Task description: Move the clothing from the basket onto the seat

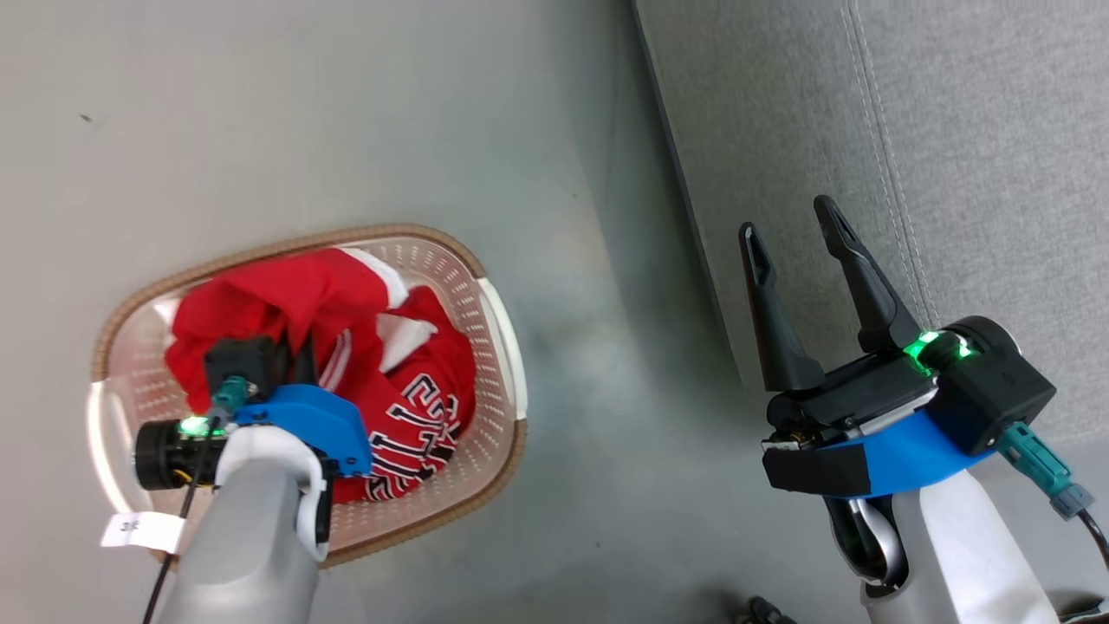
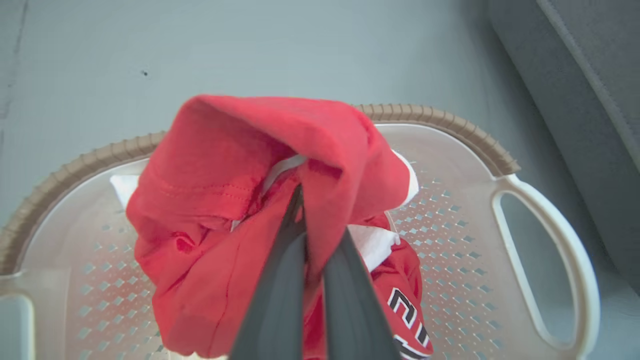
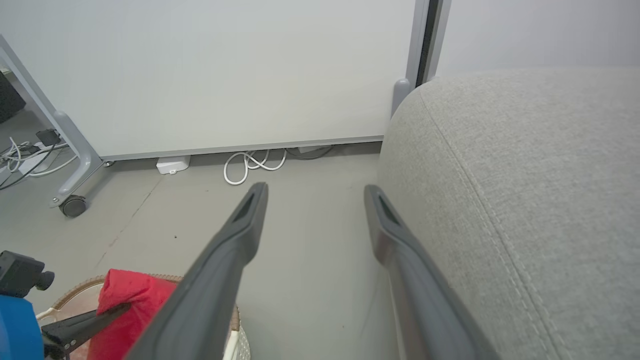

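The cream basket (image 1: 392,234) with its brown rim stands on the floor at the left. In it lie a plain red garment (image 1: 277,299) and a red lettered garment (image 1: 420,403). My left gripper (image 2: 301,197) reaches down into the basket and is shut on a raised fold of the plain red garment (image 2: 225,165), with the lettered garment (image 2: 406,305) beneath it. My right gripper (image 1: 790,221) hovers open and empty over the front edge of the grey seat (image 1: 962,165). In the right wrist view the seat (image 3: 525,175) lies just right of the open right gripper (image 3: 315,192).
Bare grey floor (image 1: 589,364) separates the basket from the sofa. The right wrist view shows a pale wall panel (image 3: 225,70), white cables (image 3: 252,162) and a wheeled frame leg (image 3: 72,205) beyond. A white tag (image 1: 139,530) hangs off my left forearm.
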Robot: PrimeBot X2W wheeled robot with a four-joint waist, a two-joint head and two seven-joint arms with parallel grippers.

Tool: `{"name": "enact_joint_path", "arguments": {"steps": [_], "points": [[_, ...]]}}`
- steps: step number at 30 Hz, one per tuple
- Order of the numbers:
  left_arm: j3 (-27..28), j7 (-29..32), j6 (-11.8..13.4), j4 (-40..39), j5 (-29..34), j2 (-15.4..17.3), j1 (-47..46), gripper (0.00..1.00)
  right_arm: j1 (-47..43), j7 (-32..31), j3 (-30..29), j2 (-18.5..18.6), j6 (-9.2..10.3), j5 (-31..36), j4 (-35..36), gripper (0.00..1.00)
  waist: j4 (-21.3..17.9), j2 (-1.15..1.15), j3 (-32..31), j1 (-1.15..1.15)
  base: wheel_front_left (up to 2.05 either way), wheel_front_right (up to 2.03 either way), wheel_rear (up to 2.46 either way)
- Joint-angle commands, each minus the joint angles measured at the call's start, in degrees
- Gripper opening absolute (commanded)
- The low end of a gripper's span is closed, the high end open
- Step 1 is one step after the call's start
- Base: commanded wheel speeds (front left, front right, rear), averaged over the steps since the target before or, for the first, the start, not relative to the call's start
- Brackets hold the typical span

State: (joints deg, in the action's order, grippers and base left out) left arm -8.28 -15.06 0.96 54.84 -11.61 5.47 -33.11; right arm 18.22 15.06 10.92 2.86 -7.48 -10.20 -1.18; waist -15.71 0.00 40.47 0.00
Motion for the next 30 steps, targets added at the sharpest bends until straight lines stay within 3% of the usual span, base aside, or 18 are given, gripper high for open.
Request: {"name": "enact_joint_path", "arguments": {"steps": [1, 15, 20, 30], "points": [[-0.3, -0.2, -0.4, -0.4, 0.3, -0.1, 0.3, 0.0, -0.3, 0.2, -0.2, 0.0, -0.03, 0.2, -0.2, 1.0, 1.4, 0.0, -1.9, 0.0, 0.0, 0.0, 0.0], [-5.6, -0.2, -3.0, -3.9, 0.9, -2.5, 4.9, 0.0, -3.9, 0.2, -1.9, 0.1, -0.03, 3.4, -3.3, 1.0, 8.6, 0.0, -14.6, 0.0, 0.0, 0.0, 0.0], [-10.8, -0.2, -4.4, -5.5, -1.2, -2.6, 7.2, 0.0, -6.1, 0.2, -2.1, 0.1, -0.03, 3.8, -4.9, 1.0, 10.7, 0.0, -20.3, 0.0, 0.0, 0.0, 0.0], [-23.4, -0.2, -4.4, -7.7, -7.5, -2.6, 9.6, 0.0, -10.3, 0.2, -2.1, 0.1, -0.03, 3.8, -7.1, 1.0, 14.2, 0.0, -29.7, 0.0, 0.0, 0.0, 0.0]]}}
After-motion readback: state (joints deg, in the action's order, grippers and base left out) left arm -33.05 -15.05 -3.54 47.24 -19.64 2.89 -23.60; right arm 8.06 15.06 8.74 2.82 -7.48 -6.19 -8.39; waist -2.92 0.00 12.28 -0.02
